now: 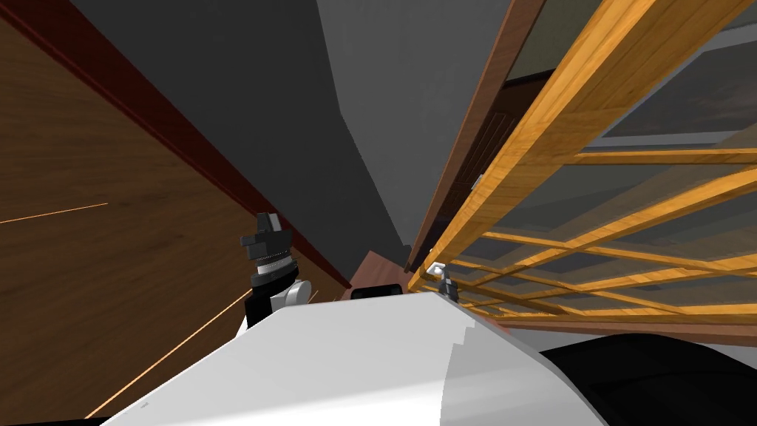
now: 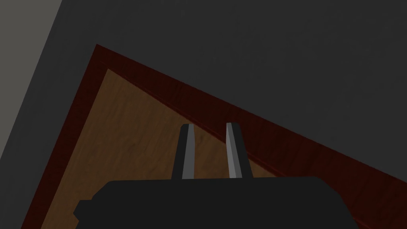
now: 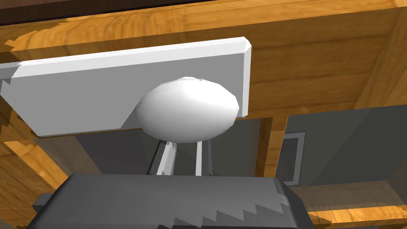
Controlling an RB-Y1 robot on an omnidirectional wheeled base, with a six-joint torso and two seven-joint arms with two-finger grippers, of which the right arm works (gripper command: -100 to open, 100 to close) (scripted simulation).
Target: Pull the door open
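Right pincer (image 3: pixel 183 153) sits at the honey-coloured wooden glazed door (image 1: pixel 532 140), by its flat white rectangular plate (image 3: pixel 79 95), blades nearly together, tips hidden behind the smooth white oval knob (image 3: pixel 187 109). Risk: with no sure hold, pulling could slip the blades off that rounded surface.

The left arm (image 1: pixel 267 270) is held out to the chest's left, forearm raised and dark wrist uppermost. The left gripper (image 2: pixel 210 126) has parallel fingers standing apart with nothing between them. The right gripper (image 3: pixel 185 148) sits low, just ahead of the chest; its fingers stand near each other, tips hidden.
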